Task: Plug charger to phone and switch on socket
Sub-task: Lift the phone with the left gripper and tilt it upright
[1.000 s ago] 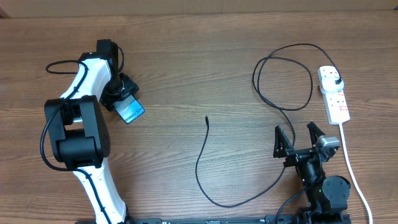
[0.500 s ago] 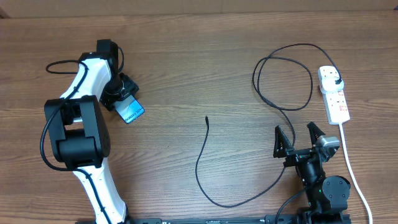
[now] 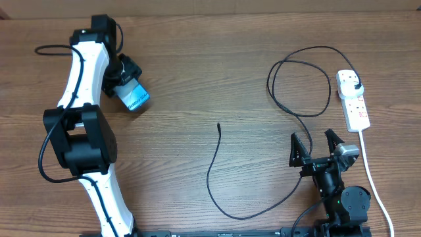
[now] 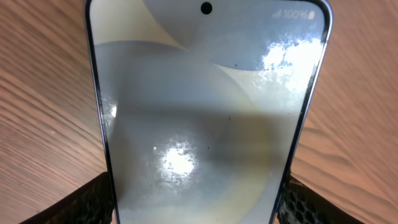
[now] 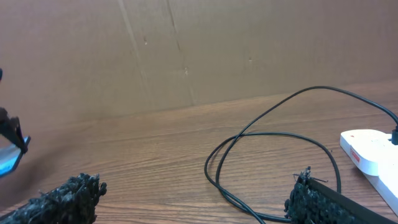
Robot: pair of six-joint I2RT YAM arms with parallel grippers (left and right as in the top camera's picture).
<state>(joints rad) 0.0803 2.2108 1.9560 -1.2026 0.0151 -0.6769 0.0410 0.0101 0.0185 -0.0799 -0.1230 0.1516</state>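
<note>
Shifted farther back, the phone (image 3: 135, 99) sits clamped between left jaws.

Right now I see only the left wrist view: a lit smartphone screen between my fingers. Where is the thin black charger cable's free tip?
Observer: The thin black charger cable's connector tip lies on the wooden table, apart from the slim lit smartphone, toward the right arm's side.
Operator: And its other end?
Observer: Its black plug head sits in the white oblong power strip, at the far end.
Operator: Right gripper?
Observer: The right gripper is open and empty, near that strip.
</note>
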